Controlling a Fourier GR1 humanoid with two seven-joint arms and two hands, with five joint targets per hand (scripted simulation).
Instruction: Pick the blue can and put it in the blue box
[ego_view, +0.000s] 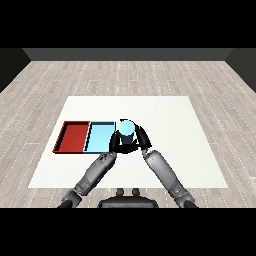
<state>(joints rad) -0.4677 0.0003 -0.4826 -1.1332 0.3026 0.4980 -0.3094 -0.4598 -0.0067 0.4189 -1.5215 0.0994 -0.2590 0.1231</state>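
Observation:
The blue can (127, 129) shows its pale round top just right of the light blue tray (99, 136), just clear of that tray's right rim in the head view. My right hand (139, 139) is curled round the can, with black fingers showing on both sides of it. Whether the can rests on the table or hangs above it cannot be told. My left hand (114, 144) lies close beside the can's lower left, at the blue tray's near right corner, fingers relaxed and holding nothing.
The red tray (73, 136) lies directly left of the blue tray, their sides touching. Both trays sit on the left half of the white table (175, 130). Grey wooden floor surrounds the table.

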